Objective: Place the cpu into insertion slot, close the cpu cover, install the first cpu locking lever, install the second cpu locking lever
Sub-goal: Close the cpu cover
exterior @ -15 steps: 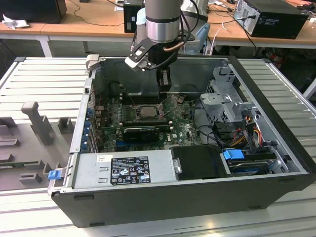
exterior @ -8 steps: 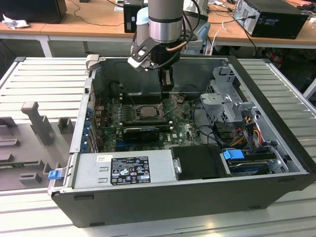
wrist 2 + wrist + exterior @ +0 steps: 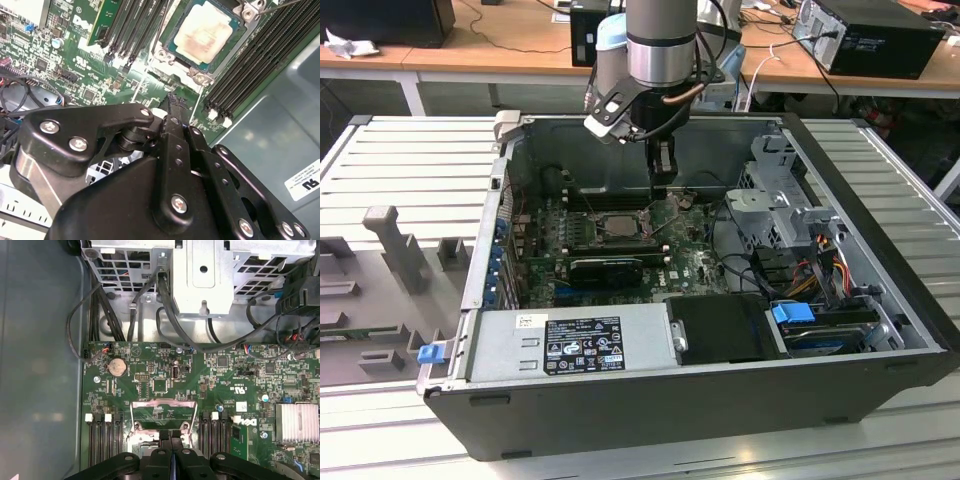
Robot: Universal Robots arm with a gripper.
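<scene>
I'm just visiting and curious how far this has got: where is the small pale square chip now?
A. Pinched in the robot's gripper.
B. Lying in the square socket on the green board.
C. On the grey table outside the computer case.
B: in the second wrist view the chip lies flat inside the metal-rimmed socket, apart from the gripper.

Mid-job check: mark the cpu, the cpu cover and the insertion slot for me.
cpu (image 3: pixel 205 32), second wrist view, middle of its pale face.
cpu cover (image 3: pixel 162 403), first wrist view, one bar of its silver frame.
insertion slot (image 3: pixel 199 75), second wrist view, silver corner of its rim.
</scene>
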